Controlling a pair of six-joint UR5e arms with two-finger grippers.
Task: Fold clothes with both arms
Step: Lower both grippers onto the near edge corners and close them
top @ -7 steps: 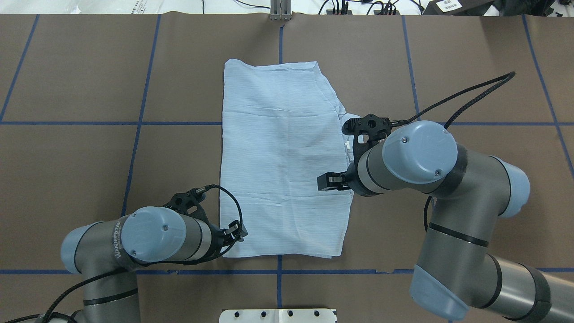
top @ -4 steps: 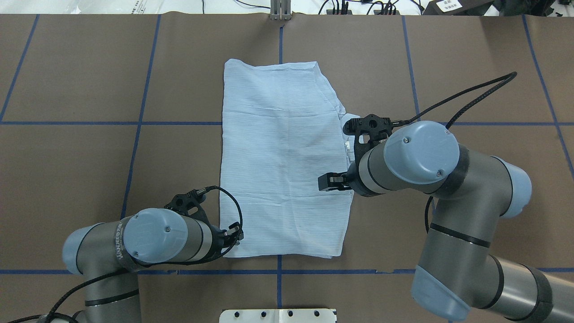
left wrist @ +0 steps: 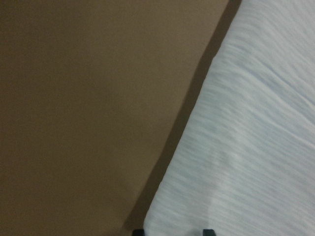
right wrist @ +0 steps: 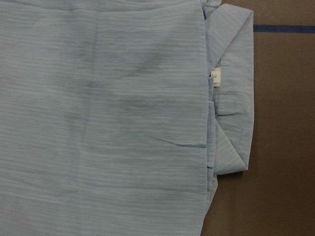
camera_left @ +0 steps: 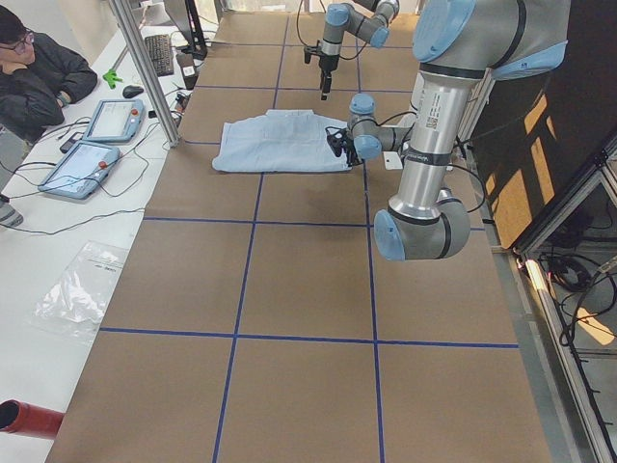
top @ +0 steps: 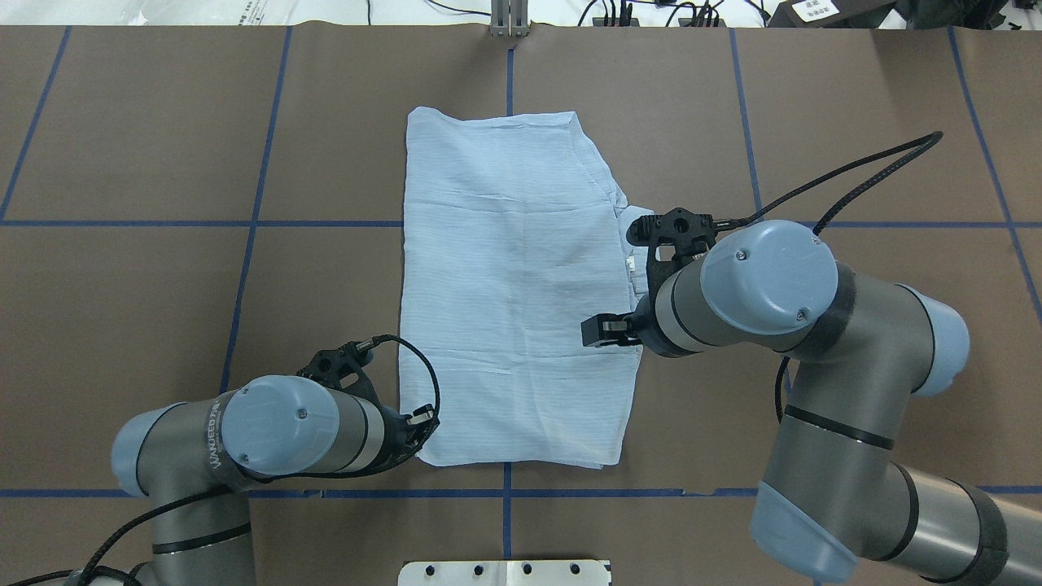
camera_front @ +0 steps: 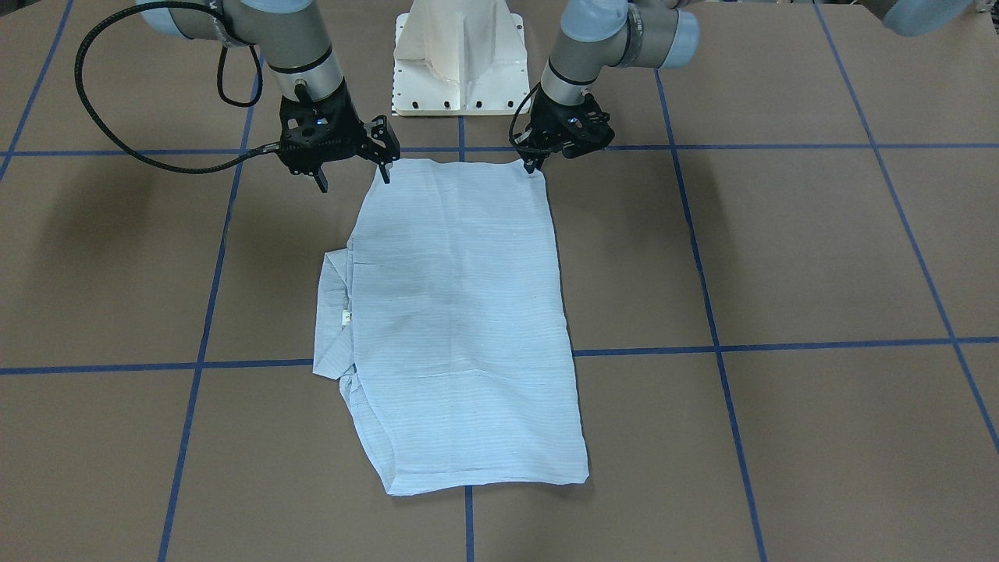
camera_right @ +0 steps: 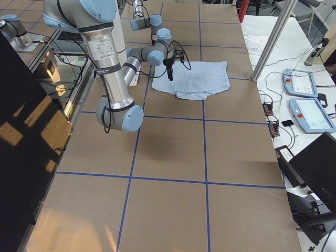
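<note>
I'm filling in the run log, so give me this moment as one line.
shirt lying flat | left tool closing, low at robot-side left corner | right tool open, raised over right edge | no grasp yet

Folded shirt [right wrist: 108,118], collar [right wrist: 236,98] rightward

In the blurred left wrist view, the tips of the left tool [left wrist: 173,232] are cut off at 6 o'clock, grip unclear. Print on the label [right wrist: 215,77] is unreadable.
</note>
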